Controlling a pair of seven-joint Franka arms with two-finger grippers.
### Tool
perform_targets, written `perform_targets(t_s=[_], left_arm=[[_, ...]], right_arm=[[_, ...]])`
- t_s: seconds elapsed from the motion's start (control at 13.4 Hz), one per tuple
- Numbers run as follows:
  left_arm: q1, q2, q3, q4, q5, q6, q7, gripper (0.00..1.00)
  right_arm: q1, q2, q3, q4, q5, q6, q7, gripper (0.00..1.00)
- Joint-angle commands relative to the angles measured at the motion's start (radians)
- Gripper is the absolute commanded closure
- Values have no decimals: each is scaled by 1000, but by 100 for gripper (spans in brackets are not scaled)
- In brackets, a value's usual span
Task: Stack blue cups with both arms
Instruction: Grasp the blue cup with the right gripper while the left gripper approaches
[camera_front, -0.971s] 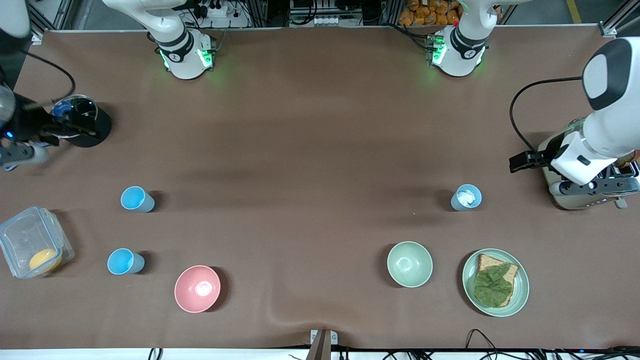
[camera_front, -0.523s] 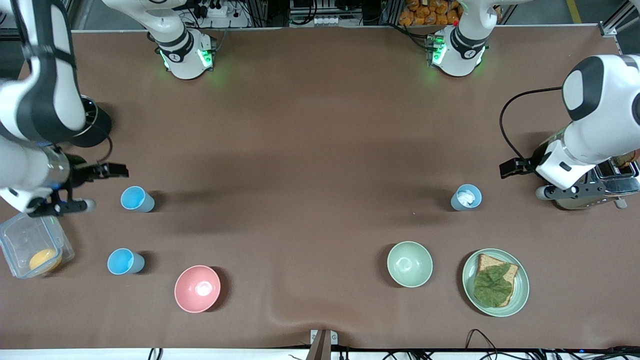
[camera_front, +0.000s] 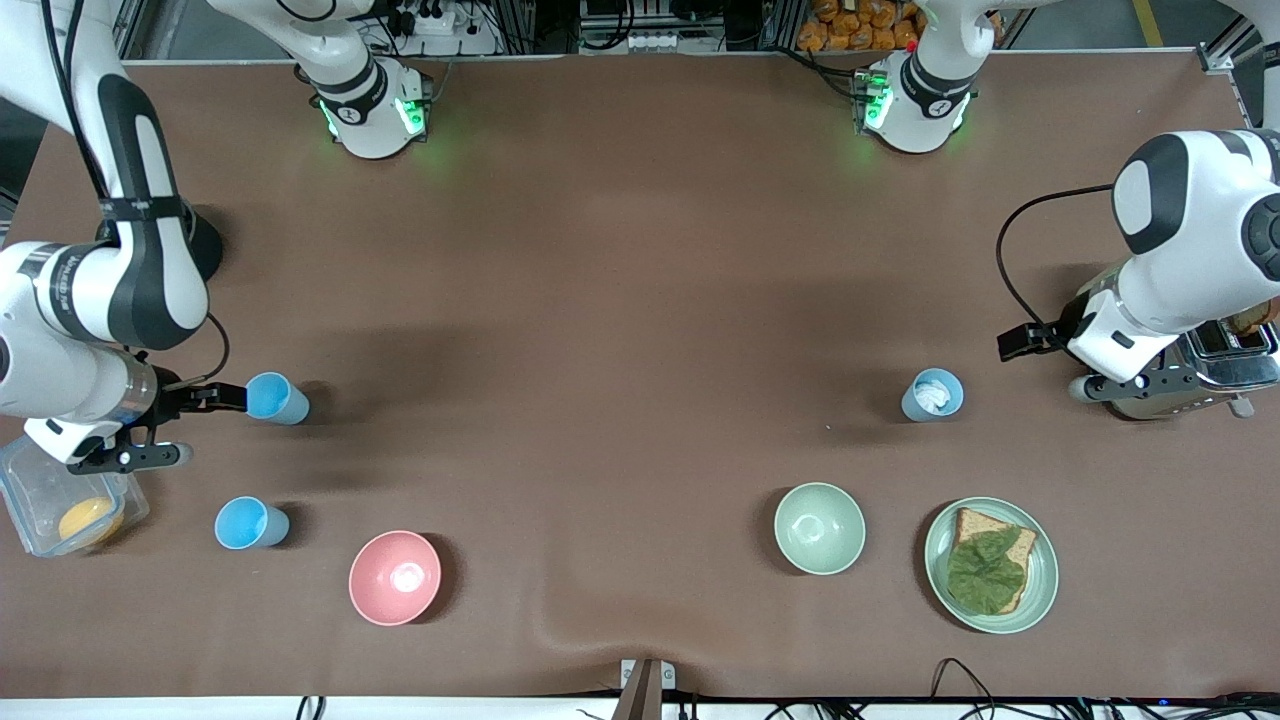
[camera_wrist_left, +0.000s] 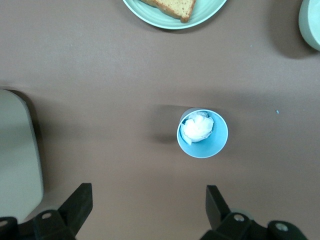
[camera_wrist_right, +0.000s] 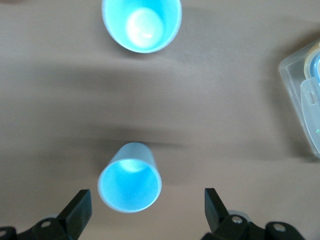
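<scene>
Two end effectors open, right end effector (camera_front: 185, 425) beside blue cup (camera_front: 272, 397), left end effector (camera_front: 1050, 362) near toaster (camera_front: 1180, 385).

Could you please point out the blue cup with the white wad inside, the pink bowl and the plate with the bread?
blue cup with white wad (camera_front: 932, 394), front view, its open top.
pink bowl (camera_front: 394, 577), front view, its inside.
plate (camera_front: 1046, 570), front view, its bare rim.

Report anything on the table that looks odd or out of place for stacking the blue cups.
One thing stands out: the blue cup toward the left arm's end, in front of the open left gripper, holds a crumpled white wad, so another cup may not nest in it. The two cups near the open right gripper look empty and upright.
</scene>
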Motion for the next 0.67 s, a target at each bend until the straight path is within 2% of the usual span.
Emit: perform_targets(t_s=[0.0, 0.3, 0.6], left_arm=[[-6, 3, -6, -13, 8, 22, -14, 0], [-6, 25, -6, -13, 10, 34, -14, 0], [-10, 33, -6, -13, 19, 38, -22, 0]], right_arm=[[-27, 13, 12, -81, -14, 111, -22, 0], [-31, 27, 12, -161, -5, 160, -24, 0], [-51, 30, 14, -238, -3, 283, -25, 0]])
